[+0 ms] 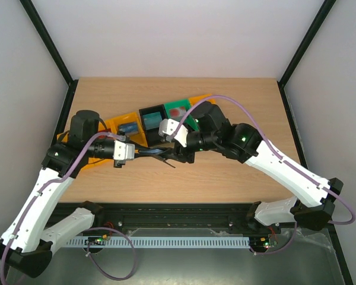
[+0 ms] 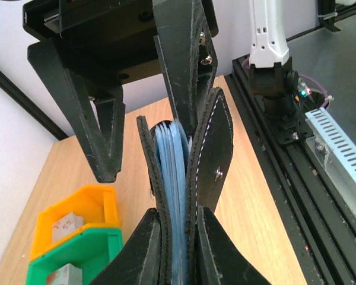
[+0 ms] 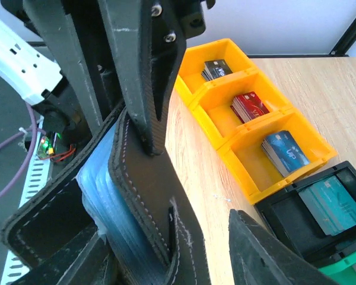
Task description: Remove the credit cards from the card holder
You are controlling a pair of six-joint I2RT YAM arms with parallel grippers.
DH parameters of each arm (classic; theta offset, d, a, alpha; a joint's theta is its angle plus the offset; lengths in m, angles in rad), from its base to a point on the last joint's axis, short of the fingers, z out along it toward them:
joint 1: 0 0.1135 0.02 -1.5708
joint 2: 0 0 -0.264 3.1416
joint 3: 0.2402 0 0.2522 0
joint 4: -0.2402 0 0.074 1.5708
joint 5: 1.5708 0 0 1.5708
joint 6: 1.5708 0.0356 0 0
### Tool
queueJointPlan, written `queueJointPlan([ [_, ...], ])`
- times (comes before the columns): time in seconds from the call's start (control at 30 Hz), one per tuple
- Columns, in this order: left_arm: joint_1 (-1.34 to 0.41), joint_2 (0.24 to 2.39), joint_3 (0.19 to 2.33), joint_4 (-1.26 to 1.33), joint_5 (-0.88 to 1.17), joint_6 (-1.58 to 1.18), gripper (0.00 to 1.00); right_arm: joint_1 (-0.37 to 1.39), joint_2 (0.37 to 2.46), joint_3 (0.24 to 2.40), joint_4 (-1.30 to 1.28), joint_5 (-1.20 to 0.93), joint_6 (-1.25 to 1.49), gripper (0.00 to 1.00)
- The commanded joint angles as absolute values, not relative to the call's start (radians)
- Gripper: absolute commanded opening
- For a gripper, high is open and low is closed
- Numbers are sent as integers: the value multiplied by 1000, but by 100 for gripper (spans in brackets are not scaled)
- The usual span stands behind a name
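Card holder (image 2: 216,160): pinched upright in left claw (image 2: 178,214), steadied for emptying; right claw (image 2: 148,157) half-wide opposite, astride one flap.

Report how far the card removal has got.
Done: the left gripper clamps the card holder by one end. In hand: the right gripper, jaws apart, straddles one flap, exposing the blue-grey pockets. Left: no card is visibly out of the holder. The card stacks in the orange bins may be unrelated.
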State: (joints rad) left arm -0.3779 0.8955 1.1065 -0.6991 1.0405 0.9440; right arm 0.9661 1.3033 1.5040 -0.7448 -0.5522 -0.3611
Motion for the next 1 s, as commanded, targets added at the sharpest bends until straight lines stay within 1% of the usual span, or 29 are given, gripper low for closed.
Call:
queueJointPlan([
  [0.0, -402, 893, 1144, -750, 1066, 1067, 2, 975, 1297, 1482, -631, -480, -391, 47],
  [0.07, -403, 891, 1147, -756, 1063, 1076, 2, 975, 1308, 1489, -646, -480, -403, 47],
  [0.13, -403, 890, 1149, -752, 1067, 1072, 2, 974, 1315, 1496, -656, -490, -406, 44],
  [0.23, -403, 887, 1138, -732, 1069, 1058, 2, 975, 1319, 1497, -659, -522, -397, 23],
  [0.3, -403, 880, 1123, -692, 1069, 1009, 2, 975, 1327, 1505, -661, -532, -370, 6],
  [0.33, -403, 873, 1111, -654, 1066, 960, 2, 975, 1331, 1507, -656, -526, -336, 2],
  [0.37, -403, 860, 1093, -597, 1056, 904, 3, 975, 1329, 1508, -648, -513, -308, 2],
  [0.4, -403, 842, 1072, -524, 1040, 837, 13, 975, 1326, 1505, -635, -494, -283, 2],
  [0.43, -404, 820, 1027, -444, 1012, 761, 28, 974, 1319, 1498, -616, -477, -261, 2],
  [0.47, -403, 793, 984, -344, 977, 676, 49, 973, 1312, 1489, -595, -454, -240, 1],
  [0.5, -404, 766, 941, -204, 908, 586, 64, 971, 1306, 1484, -570, -421, -205, 2],
  [0.53, -404, 737, 894, -102, 843, 495, 76, 966, 1303, 1484, -542, -384, -163, 2],
  [0.57, -403, 703, 853, -6, 775, 402, 96, 959, 1303, 1487, -518, -348, -119, 2],
  [0.6, -404, 687, 823, 67, 694, 313, 99, 951, 1306, 1492, -491, -306, -64, 2],
  [0.7, -403, 667, 780, 134, 519, 128, 99, 944, 1328, 1510, -405, -150, 120, 2],
  [0.77, -403, 666, 766, 118, 496, 108, 99, 945, 1356, 1525, -356, -67, 234, 2],
  [0.83, -405, 668, 754, 122, 460, 68, 99, 946, 1394, 1541, -312, -33, 317, 2],
  [0.97, -405, 708, 784, 143, 375, -20, 99, 949, 1461, 1609, -348, 74, 401, 2],
])
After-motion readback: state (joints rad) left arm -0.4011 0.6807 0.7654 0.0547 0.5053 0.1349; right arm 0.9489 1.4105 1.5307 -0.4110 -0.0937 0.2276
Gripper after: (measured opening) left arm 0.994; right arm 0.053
